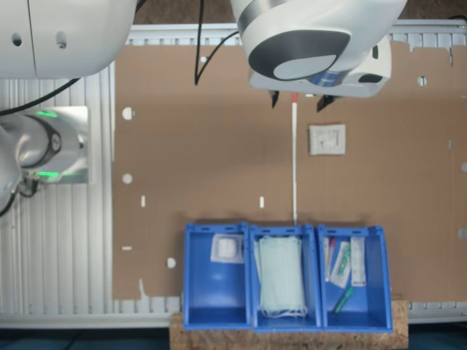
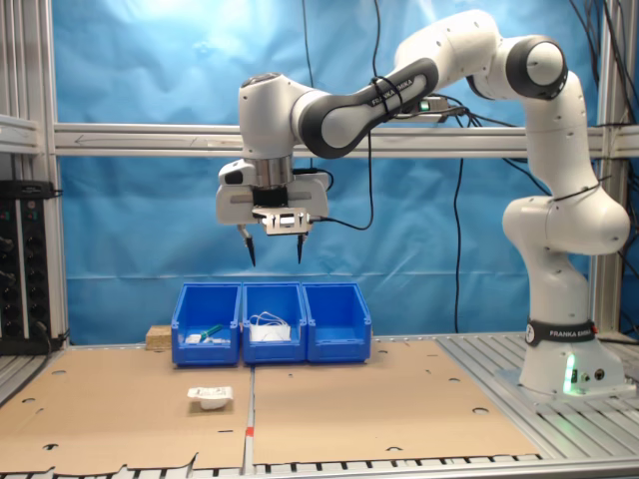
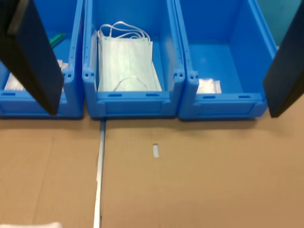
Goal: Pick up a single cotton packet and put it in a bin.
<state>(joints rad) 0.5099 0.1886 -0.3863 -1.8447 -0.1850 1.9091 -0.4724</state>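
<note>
Gripper (image 2: 275, 254) hangs high above the worktop (image 2: 399, 399), in front of the bin row; jaws spread wide, nothing between them. In wrist view the two dark fingers (image 3: 33, 57) frame the pic edges, tips apart.

Cotton packet (image 1: 327, 139) lies flat on the cardboard sheet, well apart from the bins, nothing touching it. In second exterior view it sits at (image 2: 210, 397), near the cardboard seam; print on it too small to make out. A white sliver at the wrist view's edge is cut off, cannot tell what it is.

Three blue bins side by side at the worktop's far edge. Target bin (image 1: 215, 284) is at the first exterior view's left end of the row, the second exterior view's right end (image 2: 337, 321); it already holds one white packet (image 1: 227, 249), also seen in wrist view (image 3: 209, 86). Middle bin holds face masks (image 1: 279, 275), pale green w/ white loops. Third bin holds thin packets (image 1: 349, 261), green-and-white; lettering unreadable.

Arm base partly cut off in first exterior view. Arm's printed lettering not recorded.
</note>
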